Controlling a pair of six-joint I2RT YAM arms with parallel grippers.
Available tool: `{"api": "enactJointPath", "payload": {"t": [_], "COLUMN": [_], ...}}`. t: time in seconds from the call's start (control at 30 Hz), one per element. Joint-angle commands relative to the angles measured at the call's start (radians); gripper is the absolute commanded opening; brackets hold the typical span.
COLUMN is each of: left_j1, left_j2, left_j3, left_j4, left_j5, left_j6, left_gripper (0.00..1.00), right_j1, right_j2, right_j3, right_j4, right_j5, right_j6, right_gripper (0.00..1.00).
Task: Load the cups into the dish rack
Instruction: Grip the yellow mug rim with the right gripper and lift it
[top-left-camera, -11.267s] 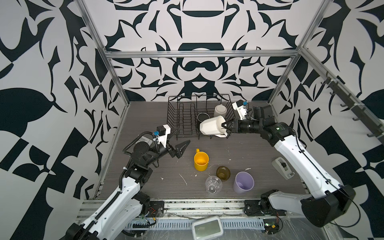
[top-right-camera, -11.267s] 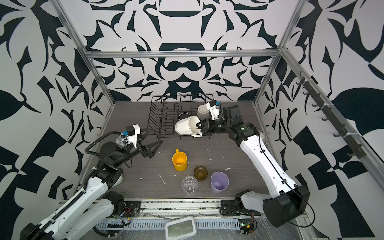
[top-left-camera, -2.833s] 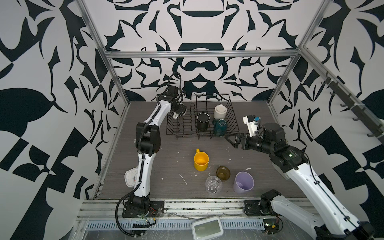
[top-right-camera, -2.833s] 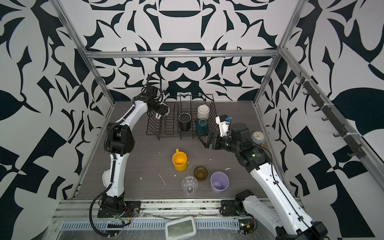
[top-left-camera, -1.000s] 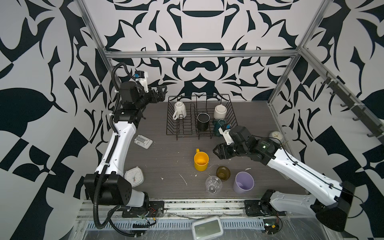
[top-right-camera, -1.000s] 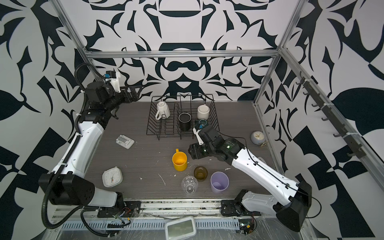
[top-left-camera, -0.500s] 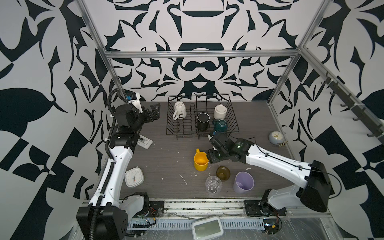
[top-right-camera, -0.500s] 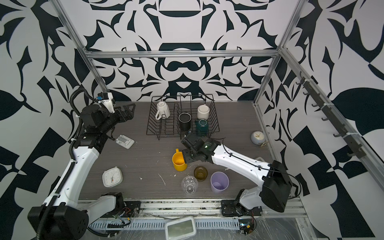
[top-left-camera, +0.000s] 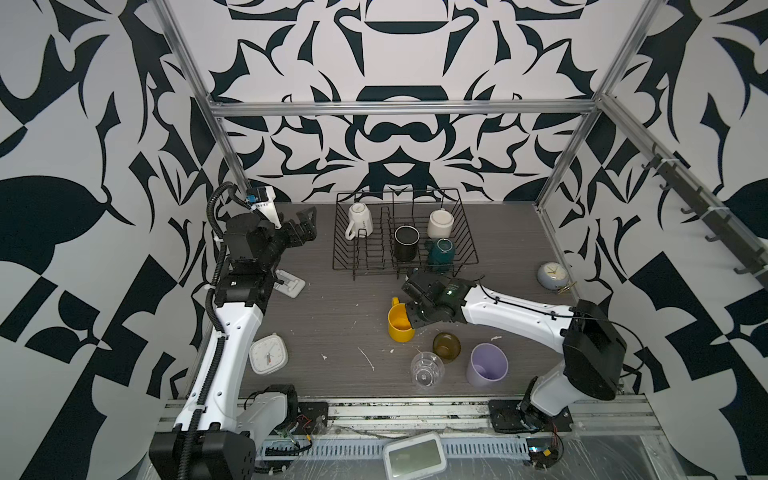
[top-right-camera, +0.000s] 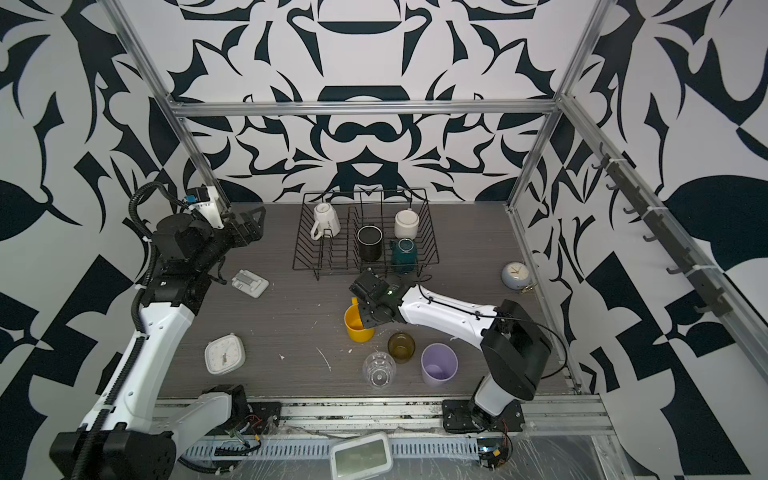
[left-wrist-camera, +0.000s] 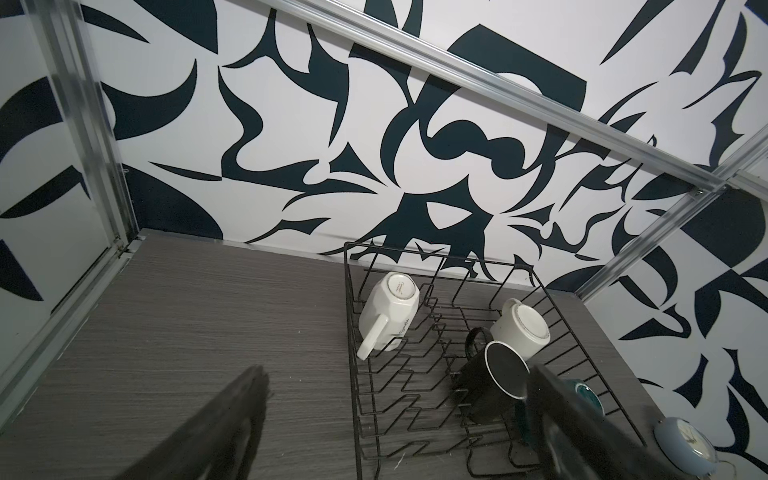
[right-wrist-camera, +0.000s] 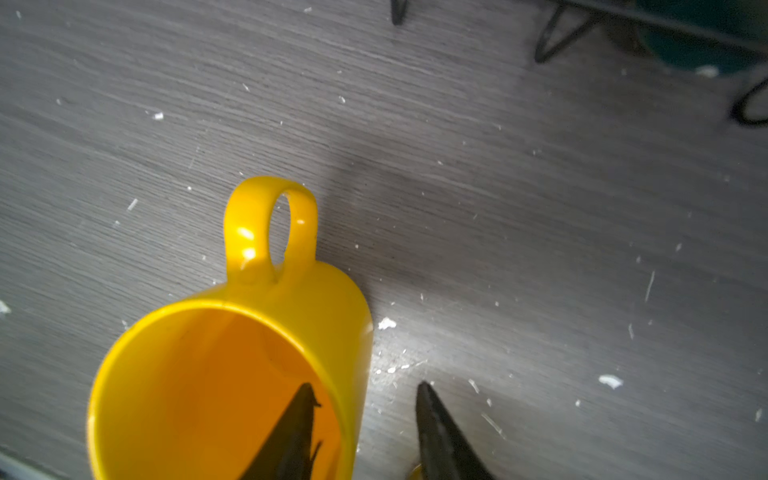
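Observation:
The black wire dish rack (top-left-camera: 365, 268) stands at the back and holds a faceted white mug (top-left-camera: 359, 220), a black mug (top-left-camera: 406, 243), an upturned white mug (top-left-camera: 440, 223) and a teal mug (top-left-camera: 440, 251). In front stand the yellow mug (top-left-camera: 399, 326), the amber glass (top-left-camera: 446, 347), the clear glass (top-left-camera: 426, 369) and the lilac tumbler (top-left-camera: 486, 365). My right gripper (right-wrist-camera: 365, 385) straddles the yellow mug's (right-wrist-camera: 232, 374) wall, one finger inside and one outside, with gaps showing. My left gripper (top-left-camera: 305, 220) hangs open and empty, left of the rack (left-wrist-camera: 415, 374).
A white square clock (top-left-camera: 269, 353) lies at the front left and a flat white part (top-left-camera: 291, 284) lies behind it. A pale-blue round clock (top-left-camera: 552, 275) sits by the right wall. White crumbs dot the table. The amber glass stands close in front of my right wrist.
My right gripper has come down over the yellow mug's rim and its jaws have widened. The left arm has drawn back and risen a little, still open.

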Motion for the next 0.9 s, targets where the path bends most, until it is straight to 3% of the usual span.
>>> {"api": "enactJointPath", "payload": {"t": [0.0,0.37,0.5,0.7,0.87], "left_j1": [0.003,0.003,0.003,0.004,0.008], "left_j2": [-0.013,-0.027,-0.023,-0.011,-0.001], "left_j3": [-0.012,-0.034,-0.034,-0.027,-0.075], "left_j4": [0.011,0.025,0.026,0.046,0.153], "left_j5": [-0.011,-0.072,-0.064,0.057,0.275], "left_j6": [0.001,-0.006,-0.025,-0.083,-0.165], "left_gripper": [0.99,0.99,0.99,1.0,1.0], "right_j1": [0.004,0.012,0.013,0.001,-0.055], "right_j2": [0.008,0.011,-0.049,-0.222,-0.388], "right_j3": [0.044,0.057,0.033,-0.014,-0.049], "right_j4": [0.024,0.029,0.046,0.092,0.156], "right_j5": [0.023,0.01,0.005,-0.033,-0.107], "right_j6": [0.007,-0.022,-0.03,-0.03,-0.007], "right_gripper": [0.33,0.01,0.0,0.0,0.0]}}
